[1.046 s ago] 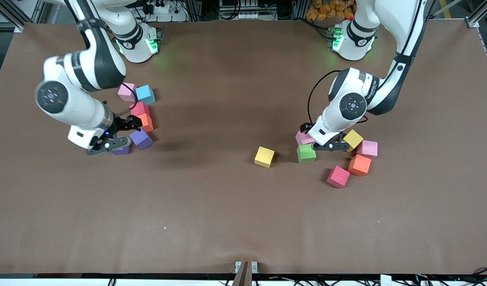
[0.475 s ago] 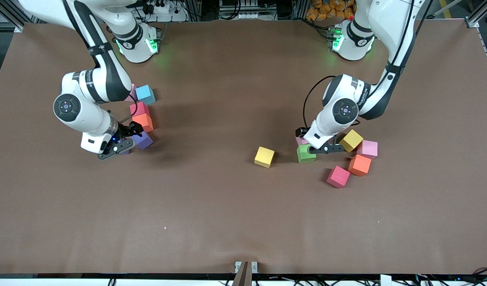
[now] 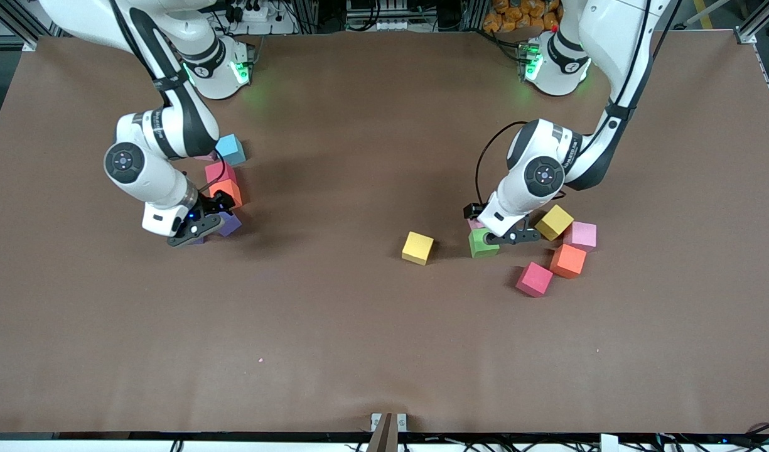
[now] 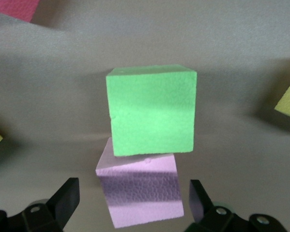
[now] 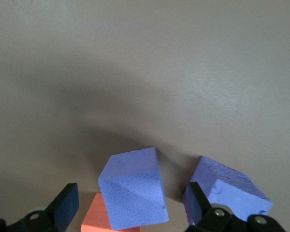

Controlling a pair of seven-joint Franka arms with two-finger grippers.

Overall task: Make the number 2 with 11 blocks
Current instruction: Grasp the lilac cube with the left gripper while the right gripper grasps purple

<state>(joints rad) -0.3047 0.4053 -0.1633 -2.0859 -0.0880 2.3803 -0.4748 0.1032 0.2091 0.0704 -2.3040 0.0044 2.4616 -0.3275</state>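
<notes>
Both tools gape empty: left tool (image 4: 132, 203) straddles pink block (image 4: 140, 193), right tool (image 5: 130, 205) purple block (image 5: 132, 188).

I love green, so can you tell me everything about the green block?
The green block is a small cube with a soft, matte, foam-like surface, bright green with no marks. It sits flat on the brown table, toward the left arm's end. A pink block touches one of its sides, the side farther from the front camera. The open left gripper hangs just above these two; nothing holds the green block.
</notes>
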